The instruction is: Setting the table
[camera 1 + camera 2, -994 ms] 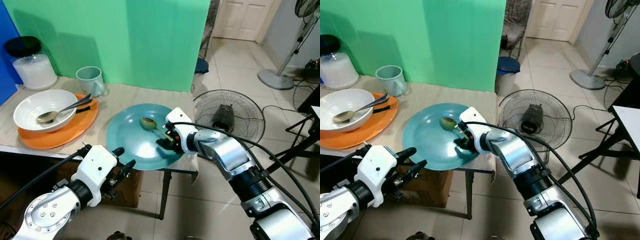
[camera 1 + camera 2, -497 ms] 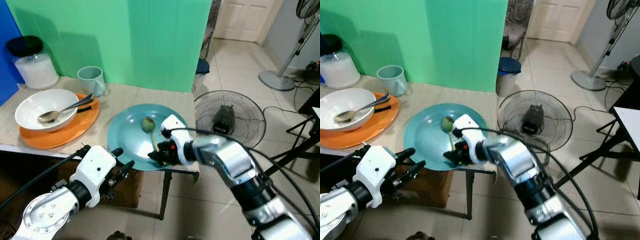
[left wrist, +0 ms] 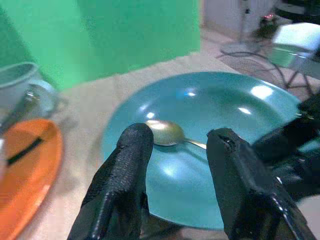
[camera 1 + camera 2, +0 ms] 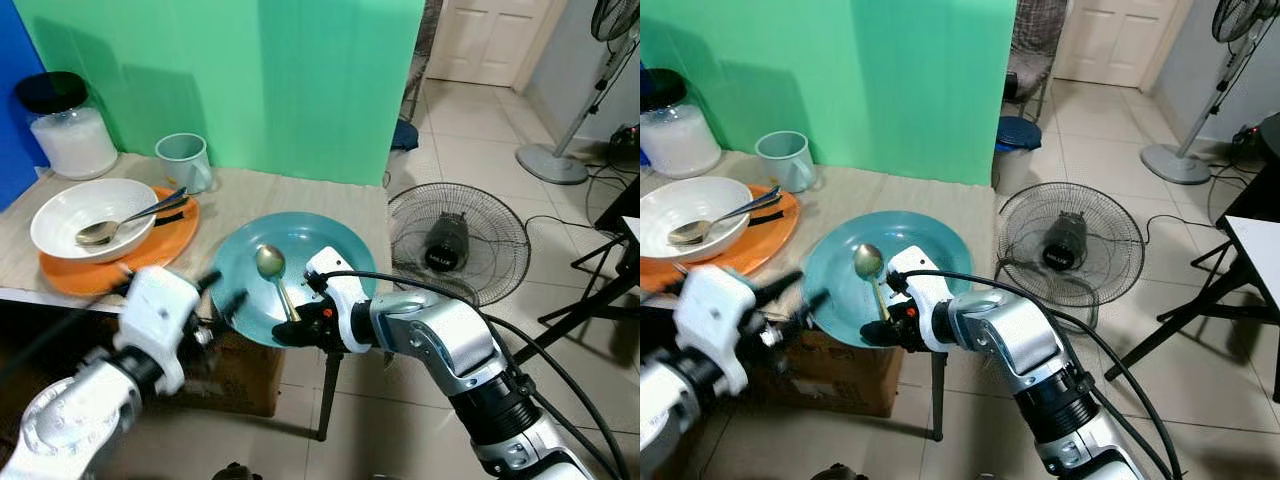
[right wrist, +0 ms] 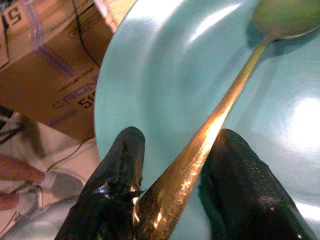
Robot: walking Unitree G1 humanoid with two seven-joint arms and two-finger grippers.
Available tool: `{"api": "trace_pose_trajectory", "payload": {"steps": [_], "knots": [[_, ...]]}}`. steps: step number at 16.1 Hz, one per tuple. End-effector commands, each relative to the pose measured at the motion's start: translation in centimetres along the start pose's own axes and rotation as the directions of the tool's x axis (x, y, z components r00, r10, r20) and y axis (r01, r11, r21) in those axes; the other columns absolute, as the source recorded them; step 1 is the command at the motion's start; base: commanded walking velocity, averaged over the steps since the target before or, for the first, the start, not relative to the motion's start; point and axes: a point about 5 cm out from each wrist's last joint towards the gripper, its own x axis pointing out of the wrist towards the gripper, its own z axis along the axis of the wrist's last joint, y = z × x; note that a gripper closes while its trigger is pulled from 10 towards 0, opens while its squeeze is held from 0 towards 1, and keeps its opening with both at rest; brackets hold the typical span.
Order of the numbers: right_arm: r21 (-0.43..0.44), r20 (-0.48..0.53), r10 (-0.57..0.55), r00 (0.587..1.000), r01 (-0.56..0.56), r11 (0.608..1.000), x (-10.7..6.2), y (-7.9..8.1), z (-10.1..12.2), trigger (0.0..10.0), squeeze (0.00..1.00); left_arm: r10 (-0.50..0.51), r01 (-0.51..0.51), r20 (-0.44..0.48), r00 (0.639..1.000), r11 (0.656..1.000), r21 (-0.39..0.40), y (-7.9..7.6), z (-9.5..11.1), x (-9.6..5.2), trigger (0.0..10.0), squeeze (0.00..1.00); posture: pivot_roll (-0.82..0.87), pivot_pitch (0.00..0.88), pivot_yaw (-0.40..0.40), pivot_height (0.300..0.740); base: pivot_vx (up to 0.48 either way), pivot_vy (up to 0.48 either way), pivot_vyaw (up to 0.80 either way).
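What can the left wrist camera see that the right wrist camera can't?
Left wrist view's own: the orange plate, the pale mug, the green backdrop, and the open left hand hovering at the near rim of the teal plate.

Right wrist view's own: the cardboard box under the table edge, and the right hand open around the spoon's handle.

Both share: the teal plate and the gold spoon lying on it.
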Motion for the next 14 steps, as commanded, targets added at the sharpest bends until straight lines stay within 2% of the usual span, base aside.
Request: {"api": "trace_pose_trajectory", "payload": {"steps": [1,3,5,7,8,9,10,11,13,14], "knots": [[0.002,0.024,-0.045,0.999,0.045,0.999,-0.5,-0.7,0.4,10.0,0.00,0.019,-0.019,-0.015,1.000,1.000,0.000,0.2,-0.1,0.1,10.0,0.00,-0.02,0.000,-0.036,0.740,0.000,0.000,0.00],[0.006,0.092,-0.088,0.992,0.088,0.996,-0.9,-1.5,1.4,10.0,0.00,0.061,-0.061,-0.066,0.996,0.998,0.004,0.6,-0.9,0.4,10.0,0.00,-0.03,0.000,-0.032,0.740,0.000,0.000,0.00],[-0.040,0.137,-0.101,0.985,0.108,0.993,-1.1,-1.6,2.1,10.0,0.00,0.070,-0.070,-0.074,0.995,0.998,0.000,0.7,-1.0,0.4,10.0,0.00,-0.03,0.000,-0.031,0.740,0.000,0.000,0.00],[-0.048,0.188,-0.103,0.977,0.114,0.992,-1.5,-1.7,2.7,10.0,0.00,0.057,-0.059,-0.078,0.995,0.998,-0.021,0.3,-1.0,0.4,10.0,0.00,-0.02,0.000,-0.032,0.740,0.000,0.000,0.00],[-0.035,0.249,-0.140,0.958,0.153,0.988,-1.9,-2.1,3.4,10.0,0.00,0.041,-0.044,-0.073,0.996,0.998,-0.037,-0.1,-0.9,0.4,10.0,0.00,-0.02,0.000,-0.034,0.740,0.000,0.000,0.00],[-0.007,0.361,-0.205,0.910,0.223,0.975,-3.1,-3.2,4.7,10.0,0.00,-0.006,0.004,-0.042,0.999,0.999,-0.054,-0.9,-0.5,0.2,10.0,0.00,-0.02,0.000,-0.036,0.740,0.000,0.000,0.00],[0.003,0.402,-0.231,0.886,0.251,0.968,-3.6,-3.6,5.2,10.0,0.00,-0.023,0.021,-0.029,0.999,0.998,-0.056,-1.1,-0.4,0.2,10.0,0.00,-0.02,0.000,-0.036,0.740,0.000,0.000,0.00],[0.036,0.464,-0.309,0.830,0.331,0.943,-4.9,-4.9,5.5,10.0,0.00,-0.029,0.029,-0.006,1.000,0.998,-0.048,-1.4,0.0,0.4,10.0,0.00,-0.02,0.000,-0.033,0.740,0.000,0.000,0.00],[0.087,0.516,-0.396,0.759,0.414,0.906,-6.8,-6.3,5.0,10.0,0.00,0.064,-0.060,0.043,0.997,0.994,-0.090,-0.8,0.9,1.2,10.0,0.00,-0.02,0.000,-0.026,0.740,0.000,0.000,0.00],[0.098,0.528,-0.421,0.738,0.440,0.893,-7.5,-6.6,4.6,10.0,0.00,0.110,-0.107,0.026,0.994,0.992,-0.071,-0.6,0.7,1.7,10.0,0.00,-0.02,0.000,-0.019,0.740,0.000,0.000,0.00]]}}
